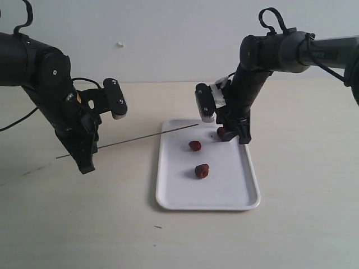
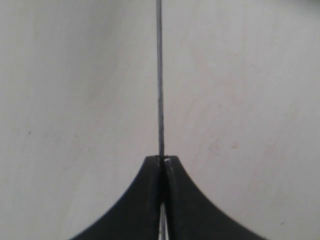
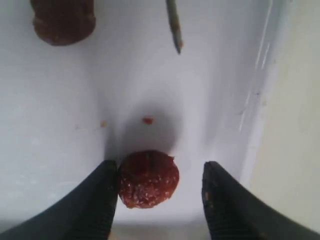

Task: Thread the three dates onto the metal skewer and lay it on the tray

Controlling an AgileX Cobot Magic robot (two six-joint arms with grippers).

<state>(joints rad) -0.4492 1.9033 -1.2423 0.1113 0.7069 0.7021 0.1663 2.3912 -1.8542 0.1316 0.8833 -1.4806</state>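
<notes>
exterior: raised, frontal, wide | left wrist: close, along skewer (image 2: 160,100) | right wrist: close, down onto tray (image 3: 210,100) | both in exterior

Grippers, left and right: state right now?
Left gripper: shut on the metal skewer.
Right gripper: open, jaws either side of a date on the tray, not clamped.
</notes>
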